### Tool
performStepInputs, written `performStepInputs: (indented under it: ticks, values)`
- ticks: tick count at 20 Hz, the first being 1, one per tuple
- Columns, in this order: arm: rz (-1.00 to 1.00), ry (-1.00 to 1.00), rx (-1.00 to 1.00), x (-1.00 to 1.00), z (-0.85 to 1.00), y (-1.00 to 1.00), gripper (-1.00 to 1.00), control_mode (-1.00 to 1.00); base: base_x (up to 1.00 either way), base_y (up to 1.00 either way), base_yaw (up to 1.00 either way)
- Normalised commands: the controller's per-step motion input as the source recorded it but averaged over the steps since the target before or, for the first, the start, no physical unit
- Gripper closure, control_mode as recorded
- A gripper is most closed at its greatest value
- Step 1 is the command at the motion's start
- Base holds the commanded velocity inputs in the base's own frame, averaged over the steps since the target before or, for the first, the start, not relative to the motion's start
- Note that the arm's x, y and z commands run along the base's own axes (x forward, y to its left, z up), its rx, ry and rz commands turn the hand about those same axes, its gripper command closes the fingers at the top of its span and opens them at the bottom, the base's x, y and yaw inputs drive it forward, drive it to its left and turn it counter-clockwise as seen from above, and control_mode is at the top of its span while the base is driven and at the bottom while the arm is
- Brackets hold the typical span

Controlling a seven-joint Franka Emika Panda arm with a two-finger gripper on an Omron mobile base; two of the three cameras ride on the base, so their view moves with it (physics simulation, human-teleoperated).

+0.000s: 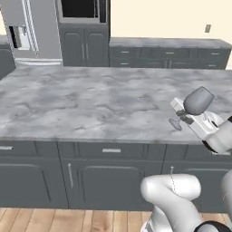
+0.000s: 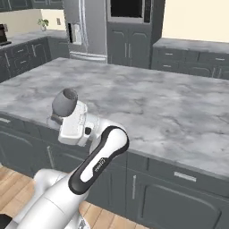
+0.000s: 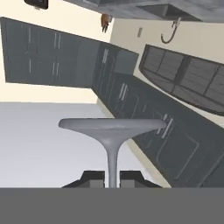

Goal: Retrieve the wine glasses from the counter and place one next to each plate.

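Observation:
My gripper (image 1: 186,117) is shut on the thin stem of a smoky-grey wine glass (image 1: 197,100), which it holds tilted in the air just over the near right edge of the broad marble island (image 1: 90,99). In the right base view the gripper (image 2: 64,117) and the wine glass (image 2: 65,102) hang over the island's near left edge. In the hand view the gripper (image 3: 113,177) pinches the stem, and the round foot of the glass (image 3: 112,125) spreads just beyond the fingertips (image 3: 93,177). That view is rolled over, with the counter (image 3: 131,5) and its sink and faucet (image 3: 169,32) along the top. The plates are out of view.
Dark grey cabinet doors and drawers (image 1: 68,176) run under the island's near edge. Behind the island stand a steel fridge (image 1: 27,27), a tall cabinet with a built-in oven (image 1: 84,27) and a back worktop (image 1: 167,43).

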Motion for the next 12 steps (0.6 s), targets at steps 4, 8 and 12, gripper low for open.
performStepInputs:
  ticks: [4,8,12]
  values:
    - [0.0,0.0,0.0,0.0,0.0,0.0,1.0,1.0,-0.87,-1.0,0.42]
    - [0.0,0.0,0.0,0.0,0.0,0.0,1.0,1.0,-0.9,-1.0,0.04]
    - [0.0,0.0,0.0,0.0,0.0,0.0,1.0,1.0,-0.72,-1.0,0.0]
